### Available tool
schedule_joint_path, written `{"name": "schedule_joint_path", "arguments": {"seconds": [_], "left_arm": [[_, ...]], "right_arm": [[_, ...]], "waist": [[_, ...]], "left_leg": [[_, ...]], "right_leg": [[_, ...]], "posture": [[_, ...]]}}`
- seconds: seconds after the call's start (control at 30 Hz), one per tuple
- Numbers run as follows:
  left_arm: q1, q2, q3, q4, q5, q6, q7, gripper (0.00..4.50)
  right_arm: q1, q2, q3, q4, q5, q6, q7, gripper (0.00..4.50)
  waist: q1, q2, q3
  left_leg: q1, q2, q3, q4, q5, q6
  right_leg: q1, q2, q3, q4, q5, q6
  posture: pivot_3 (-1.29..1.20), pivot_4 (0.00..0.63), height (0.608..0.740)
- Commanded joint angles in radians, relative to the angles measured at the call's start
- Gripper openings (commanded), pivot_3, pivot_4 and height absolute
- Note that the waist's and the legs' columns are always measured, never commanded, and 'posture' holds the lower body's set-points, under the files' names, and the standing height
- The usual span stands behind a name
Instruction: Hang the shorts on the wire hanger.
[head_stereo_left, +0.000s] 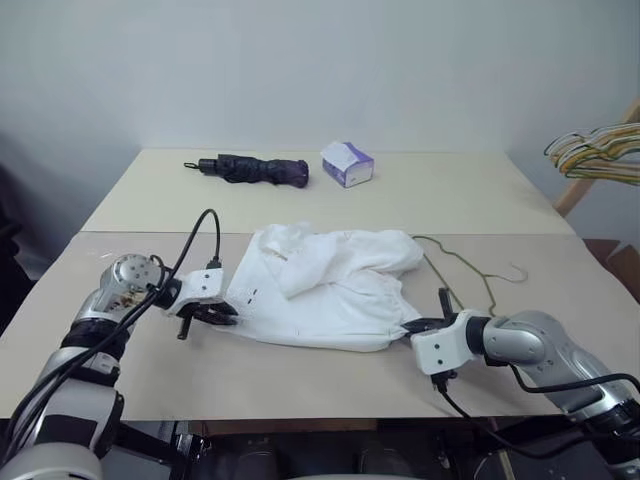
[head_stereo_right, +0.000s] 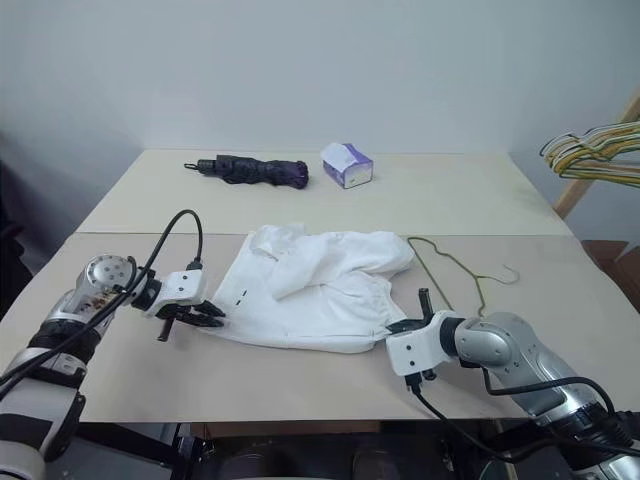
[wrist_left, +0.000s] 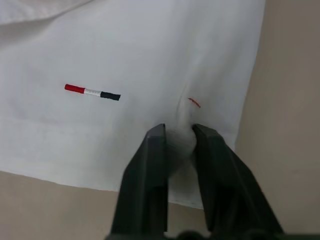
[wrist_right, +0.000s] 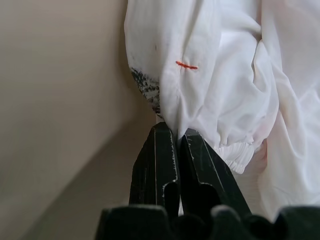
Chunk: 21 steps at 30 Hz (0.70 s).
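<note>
- Here the counter is a pale beige surface, with a seam running across it behind the cloth.
- The shorts lie crumpled near the middle of the counter, white, with a small red, white and dark bar near the hem on the robot's left side.
- The left gripper sits at the 9 o'clock edge of the shorts; its black fingers are pinching a small fold of the hem between them.
- The right gripper sits at about 4 o'clock of the shorts, near the gathered waistband; its fingers are pressed together on a pinch of white cloth beside a short red stitch.
- The wire hanger lies flat on the counter at 3 o'clock of the shorts, its near corner touching or slipped under the cloth, its hook pointing away to the right.
- A folded dark umbrella lies at 11 o'clock, well apart from the shorts.
- A tissue box stands at 12 o'clock, just right of the umbrella.
- A bunch of coloured hangers hangs at the far right edge, off the counter.
</note>
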Motion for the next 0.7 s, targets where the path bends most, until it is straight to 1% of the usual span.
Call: {"name": "schedule_joint_path", "arguments": {"seconds": [0.03,0.17,0.27,0.43,0.57,0.63,0.7], "left_arm": [[-0.007,0.004,0.025,-0.012,-0.028,0.002,-0.016,0.04],[0.013,0.015,0.064,-0.082,-0.092,0.039,-0.052,0.04],[0.043,0.028,0.108,-0.175,-0.142,0.105,-0.040,0.04],[0.150,0.138,0.142,-0.346,-0.187,0.168,-0.100,0.04],[0.244,0.242,0.136,-0.449,-0.151,0.176,-0.108,0.04],[0.273,0.274,0.131,-0.480,-0.140,0.172,-0.106,0.04],[0.294,0.281,0.136,-0.519,-0.162,0.186,-0.106,0.04]], "right_arm": [[-0.001,0.001,-0.045,-0.018,0.001,0.016,-0.014,0.00],[-0.020,0.020,-0.041,-0.014,-0.003,0.022,-0.028,0.00],[-0.034,0.041,-0.051,-0.033,0.015,0.044,-0.024,0.00],[-0.005,0.044,-0.075,-0.128,0.086,0.104,0.035,0.00],[0.052,-0.003,-0.096,-0.232,0.191,0.146,0.133,0.00],[0.061,-0.022,-0.104,-0.255,0.216,0.151,0.160,0.00],[0.052,-0.031,-0.111,-0.256,0.236,0.158,0.175,0.00]], "waist": [[-0.002,0.000,0.000],[-0.008,0.000,0.000],[-0.011,0.000,0.000],[-0.019,0.000,0.000],[-0.010,0.000,0.000],[-0.005,0.000,0.000],[0.000,0.000,0.000]], "left_leg": [[0.000,0.000,0.000,0.000,0.000,0.000],[-0.001,0.000,0.000,0.000,0.000,0.000],[-0.001,0.000,-0.001,0.000,0.000,0.000],[-0.001,0.001,-0.001,0.000,0.000,0.000],[0.000,0.001,-0.001,0.000,0.000,0.000],[0.001,0.000,-0.001,0.000,0.000,0.000],[0.002,0.000,-0.001,0.001,0.000,0.000]], "right_leg": [[0.000,0.000,0.000,0.000,0.000,0.000],[0.000,0.000,0.000,0.000,0.000,0.000],[-0.001,0.000,0.000,0.000,0.000,0.000],[-0.001,0.001,0.001,0.002,0.000,0.000],[-0.002,0.000,0.001,0.005,-0.001,0.000],[-0.001,-0.001,0.001,0.005,-0.001,0.000],[0.000,-0.001,0.000,0.006,-0.001,0.000]], "posture": [[-0.10,0.000,0.740],[-0.09,0.000,0.740],[-0.08,0.000,0.740],[-0.08,0.000,0.740],[-0.06,0.000,0.740],[-0.05,0.000,0.740],[-0.05,0.000,0.740]]}}
